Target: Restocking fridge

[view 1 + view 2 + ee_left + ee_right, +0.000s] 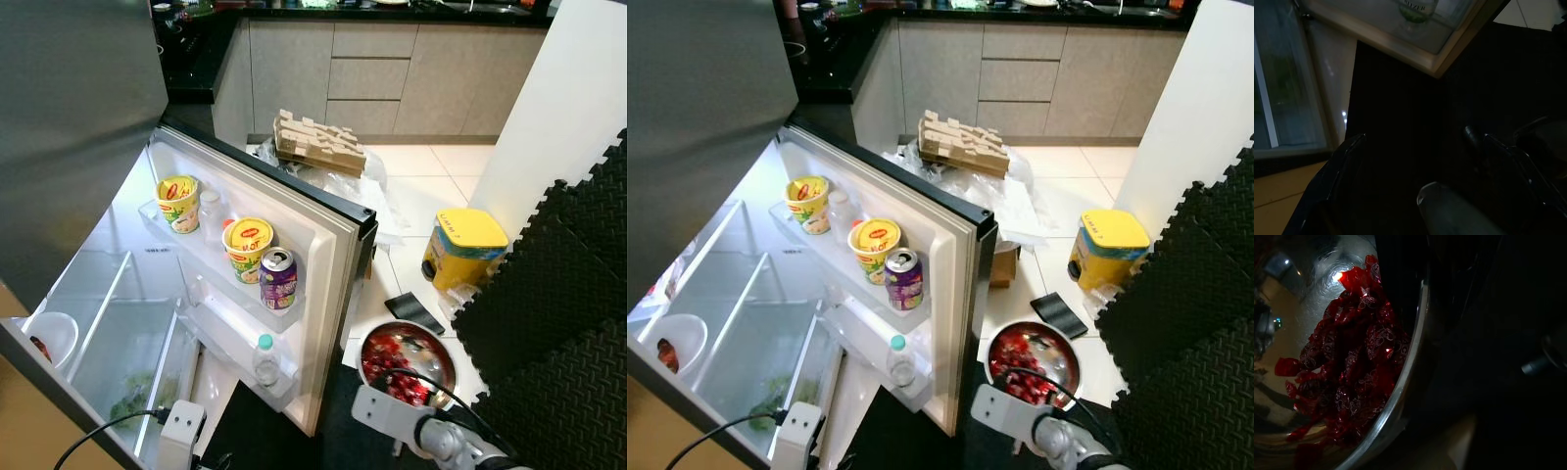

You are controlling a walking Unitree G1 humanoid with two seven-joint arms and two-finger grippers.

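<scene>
1. My right gripper (1415,396) is down at the steel bowl (443,345) of red-wrapped sweets (1356,367). In the right wrist view the rim runs just beside my dark finger. It looks as though I have hold of the rim, but I cannot tell for certain how far the jaws are closed.
2. My right arm (431,431) sits low, just in front of the bowl, which seems to rest on or hang just above the floor beside the open fridge door (338,255).
3. My left gripper (1425,171) hangs idle with its fingers (1339,166) spread apart and nothing between them, pointed at the dark mat below the door.
4. The door shelves already carry goods: two noodle cups (248,247), a purple can (278,279) touching the nearer cup, and a bottle (265,358) in the lower rack.
5. Inside the fridge there is a white bowl (49,335) on the left and some greens (129,397) in the drawer. The glass shelves have plenty of room.
6. I judge the job partly done. The sweets bowl is not yet inside, and lifting it onto a shelf looks like my step in hand.
7. A yellow tub (465,250) on the tiles beyond may also be waiting.
</scene>
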